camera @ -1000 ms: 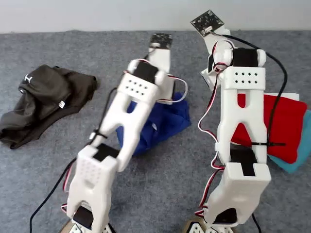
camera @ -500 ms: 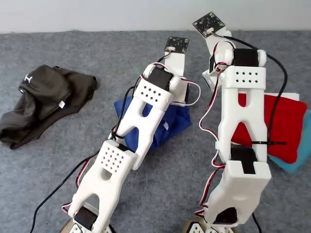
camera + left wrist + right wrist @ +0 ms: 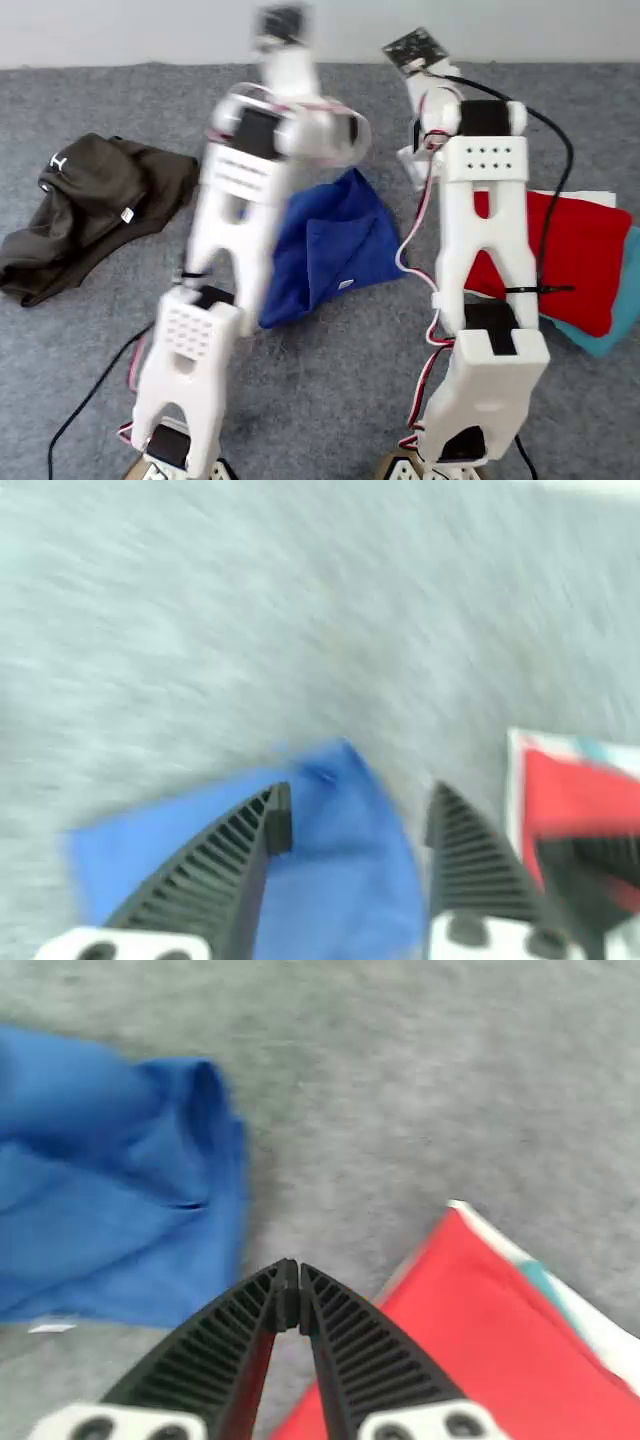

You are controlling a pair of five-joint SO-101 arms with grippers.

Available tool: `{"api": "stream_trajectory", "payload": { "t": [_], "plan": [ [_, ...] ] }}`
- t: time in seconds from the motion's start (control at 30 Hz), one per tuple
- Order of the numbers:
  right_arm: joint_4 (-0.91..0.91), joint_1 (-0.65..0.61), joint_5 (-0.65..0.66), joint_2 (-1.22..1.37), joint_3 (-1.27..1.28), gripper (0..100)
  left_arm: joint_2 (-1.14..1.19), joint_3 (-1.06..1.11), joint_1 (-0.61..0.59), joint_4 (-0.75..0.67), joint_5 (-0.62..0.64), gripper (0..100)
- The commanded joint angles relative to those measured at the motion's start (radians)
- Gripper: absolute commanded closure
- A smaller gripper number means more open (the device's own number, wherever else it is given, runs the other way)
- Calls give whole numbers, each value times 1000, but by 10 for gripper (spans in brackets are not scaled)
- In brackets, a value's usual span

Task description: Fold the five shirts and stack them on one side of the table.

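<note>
a grey, felt-like cover [image 3: 330,400] spreads over the table where two white arms stand side by side. between them lies the blue shirt [image 3: 335,245], loosely folded into a rough triangle with one corner peaked toward the far edge. the left gripper [image 3: 360,805] hangs over that corner, its jaws well apart and gripping nothing, the cloth showing below the gap. the right gripper [image 3: 298,1295] is pressed closed on nothing, poised over bare cover between the blue shirt and the red shirt [image 3: 590,255]. the red shirt tops a stack on the robot's right, over a teal shirt [image 3: 612,335] and a white layer [image 3: 600,197]. a dark shirt [image 3: 90,205] sits crumpled on the robot's left, not yet folded. the risk from here looks to lie in the grab: if the left jaws close on only the top layer of the peaked corner, a lift would likely pull the fold open rather than carry the bundle. the cloth looks soft and bunched, so dragging it over the rough cover could smear its shape. the arms stand close, and a sweep toward the stack might bump the right arm or knock the red shirt askew.
</note>
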Motion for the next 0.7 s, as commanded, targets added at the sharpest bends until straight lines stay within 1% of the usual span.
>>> {"api": "stream_trajectory", "payload": {
  "t": [0.0, 0.1, 0.13, 0.23, 0.37, 0.5, 0.6, 0.67],
  "plan": [
    [42, -133, -9, -5, -48, 990, -103, 71, -160, 21, -61, 908],
    [28, -249, -11, 2, -48, 990, -135, 182, -252, 21, -167, 992],
    [15, -285, -11, 15, -48, 990, -149, 232, -273, 21, -190, 988],
    [-10, -363, -11, 97, -48, 990, -232, 440, -336, 21, -196, 988],
    [-12, -432, -11, 249, -52, 990, -399, 757, -381, -15, -203, 989],
    [-10, -438, -3, 348, -54, 990, -589, 1115, -404, -199, -203, 989],
    [5, -397, 31, 357, -54, 990, -713, 1386, -405, -393, -230, 989],
    [58, -366, 55, 352, -52, 990, -772, 1538, -405, -511, -230, 988]
  ]
}}
